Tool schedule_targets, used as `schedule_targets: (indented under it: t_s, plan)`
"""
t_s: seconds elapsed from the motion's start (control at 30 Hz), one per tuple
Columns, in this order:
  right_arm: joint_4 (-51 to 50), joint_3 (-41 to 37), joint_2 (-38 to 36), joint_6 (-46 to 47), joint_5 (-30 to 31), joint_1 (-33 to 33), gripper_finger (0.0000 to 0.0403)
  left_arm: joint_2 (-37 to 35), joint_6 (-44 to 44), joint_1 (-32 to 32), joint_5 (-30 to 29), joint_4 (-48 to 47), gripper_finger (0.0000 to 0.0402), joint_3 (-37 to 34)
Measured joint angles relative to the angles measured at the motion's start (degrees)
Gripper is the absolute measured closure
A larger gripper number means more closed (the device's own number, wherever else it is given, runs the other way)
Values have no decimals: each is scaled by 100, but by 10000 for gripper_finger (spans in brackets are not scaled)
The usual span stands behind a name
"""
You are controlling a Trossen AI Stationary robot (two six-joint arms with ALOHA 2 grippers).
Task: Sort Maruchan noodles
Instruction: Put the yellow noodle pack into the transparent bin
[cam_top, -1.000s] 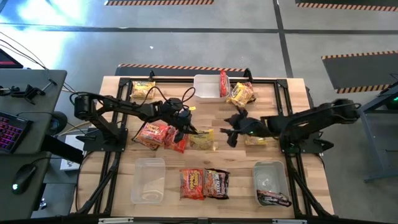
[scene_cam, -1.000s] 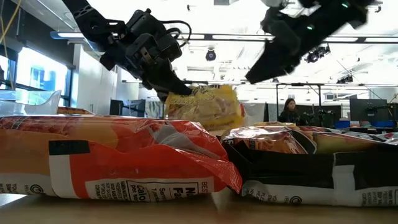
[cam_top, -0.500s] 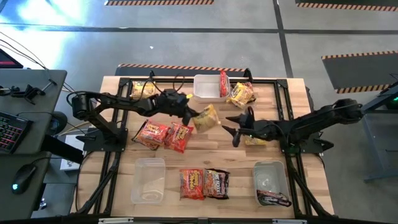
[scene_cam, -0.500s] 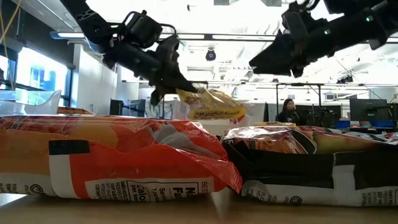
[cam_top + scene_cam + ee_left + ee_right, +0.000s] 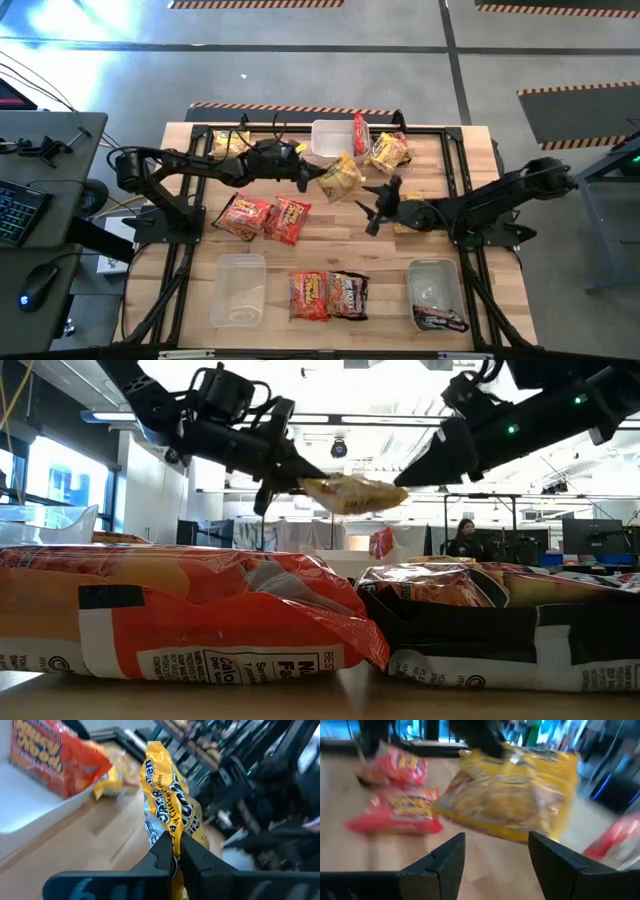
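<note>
While your left gripper [image 5: 312,180] pinches the crinkly yellow plastic noodle packet [image 5: 341,178] aloft, your right gripper [image 5: 377,208] is half open just beside it.

Wooden table [image 5: 330,225] — scattered ramen packets [image 5: 262,217] and clear tubs [image 5: 238,289].

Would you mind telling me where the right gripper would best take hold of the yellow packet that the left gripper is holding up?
Probably the free far edge. The left gripper pinches one end of the yellow packet, which hangs roughly flat in the air. The open right gripper faces it from the opposite side, so it could come in level and close over that thin, unheld edge.
</note>
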Motion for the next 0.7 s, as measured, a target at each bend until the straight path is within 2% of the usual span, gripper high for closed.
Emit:
schedule_targets:
  t_s: [0.17, 0.3, 0.4, 0.53, 0.7]
  plan:
    - [56, 683, 595, -2721, 1209, 326, 198, 0, -697, 364, 638, 388, 401, 4]
    - [-77, 1332, 1116, -4662, 1871, 312, 198, 0, -1188, 552, 1039, 629, 401, 4]
    - [-86, 1699, 1503, -5947, 2128, 229, 198, 0, -1475, 598, 1279, 724, 401, 4]
    - [-67, 2019, 1898, -6944, 2340, 84, 198, 0, -1752, 632, 1413, 975, 402, 4]
    - [392, 2091, 2052, -7233, 2365, -82, 198, 0, -1907, 638, 1495, 1098, 402, 4]
